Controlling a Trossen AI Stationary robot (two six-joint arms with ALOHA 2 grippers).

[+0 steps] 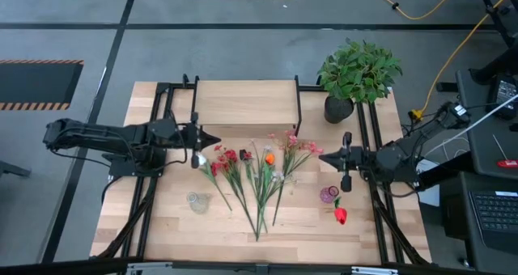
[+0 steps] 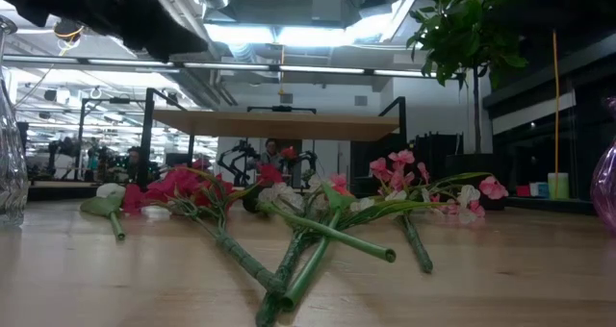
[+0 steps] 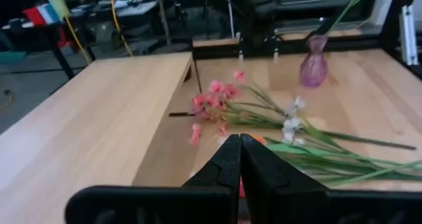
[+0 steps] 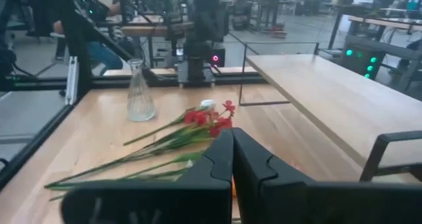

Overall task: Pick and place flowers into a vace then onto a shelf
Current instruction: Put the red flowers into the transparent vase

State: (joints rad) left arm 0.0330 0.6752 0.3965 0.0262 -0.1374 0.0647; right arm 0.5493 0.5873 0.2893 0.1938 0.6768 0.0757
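The flowers [image 1: 259,176] lie in a loose bundle on the tabletop's middle, blooms toward the shelf [image 1: 245,103], stems toward the near edge; the low view shows the flowers [image 2: 289,212] flat on the wood. A single red flower [image 1: 340,216] stands apart, in a small purple vase [image 1: 329,195]. A clear glass vase [image 1: 197,200] stands left of the stems. My left gripper [image 1: 214,137] is shut, raised left of the blooms, pointing right; it also shows in its wrist view [image 3: 239,145]. My right gripper [image 1: 322,155] is shut, right of the blooms, pointing left [image 4: 232,137].
A bushy potted plant [image 1: 356,73] stands at the far right corner beside the shelf. Black metal frame rails [image 1: 154,186] run along both table sides. The purple vase [image 3: 314,62] and the clear vase [image 4: 140,92] stand upright on the wood.
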